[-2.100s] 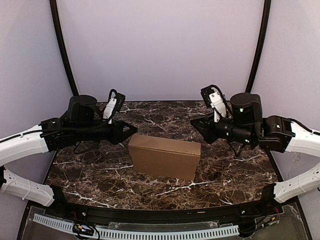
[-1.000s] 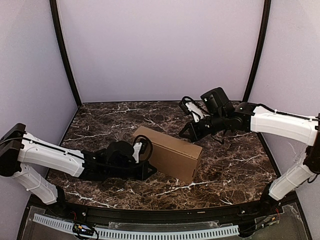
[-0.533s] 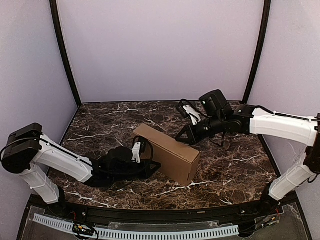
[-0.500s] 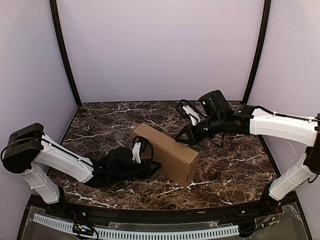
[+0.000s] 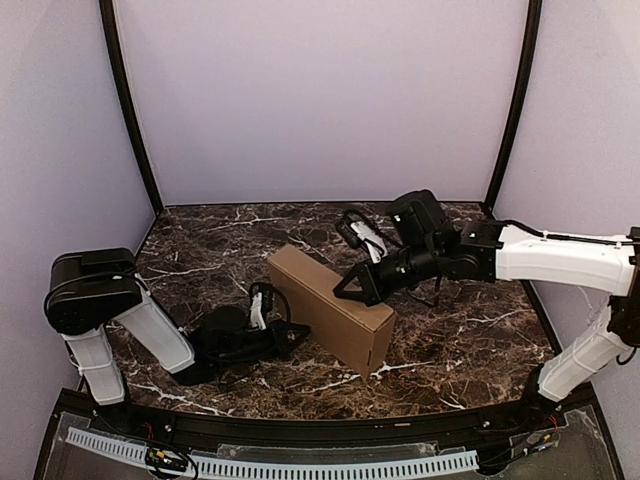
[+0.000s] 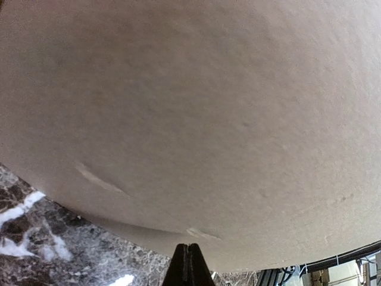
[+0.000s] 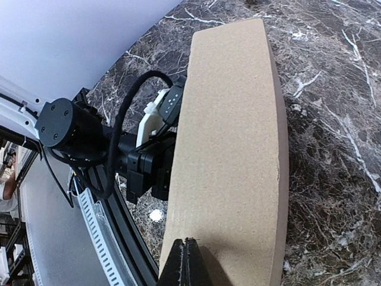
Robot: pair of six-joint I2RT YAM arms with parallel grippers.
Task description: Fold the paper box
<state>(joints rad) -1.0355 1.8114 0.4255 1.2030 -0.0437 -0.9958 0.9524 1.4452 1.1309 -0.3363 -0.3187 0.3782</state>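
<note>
The paper box is a closed brown cardboard block standing on the marble table, turned diagonally from back left to front right. My left gripper lies low on the table, shut and empty, with its tip against the bottom edge of the box's long left side. In the left wrist view that side fills the frame above the left gripper. My right gripper is shut and empty, its tip resting on the box's top face near the long left edge, as the right gripper shows in its wrist view.
The dark marble table spreads around the box. Purple walls with black corner posts close the back and sides. A black rail and white cable chain run along the near edge. The left arm's wrist sits beside the box.
The box has turned further, its right end swinging nearer. My right gripper slid left onto the box's top. The left arm folded back towards its base, its tip staying low at the box's side.
</note>
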